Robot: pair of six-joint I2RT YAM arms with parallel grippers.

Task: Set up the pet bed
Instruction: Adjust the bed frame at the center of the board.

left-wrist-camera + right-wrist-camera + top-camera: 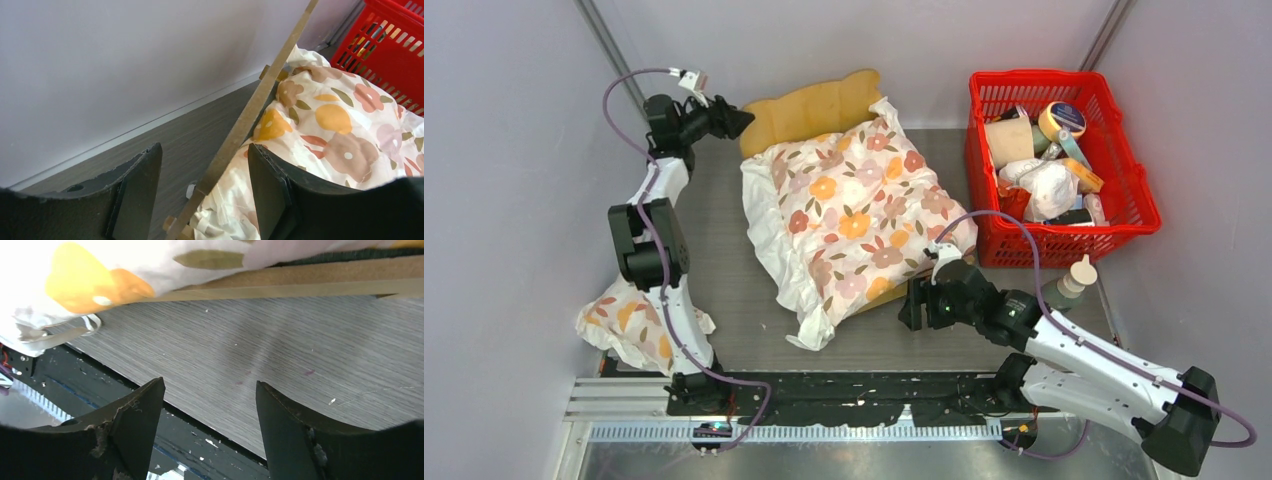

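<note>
- Pet bed (pixel 824 105): light-wood frame at the middle of the table (pixel 724 280), angled, with the scalloped headboard at the far end. Only the headboard and a strip of the near rail show; the rest is covered.
- Floral cushion (pixel 854 220): white with orange and pink flowers, spread over the bed. It overhangs the left side and trails onto the table at the near-left corner.
- Left tool (pixel 729 120): at the far left, just beside the left end of the headboard. Its fingers are apart, and in the wrist view the board's edge runs between them.
- Right tool (pixel 914 303): low over the table, near the bed's near-right corner. Its fingers are apart with nothing between them.
- Red basket (pixel 1064 247): far right, filled with tape rolls and white bundles.
- Bottle (pixel 1074 280): upright, just near of the basket.
- Second floral cushion (pixel 624 325): near left, partly behind the left arm.
</note>
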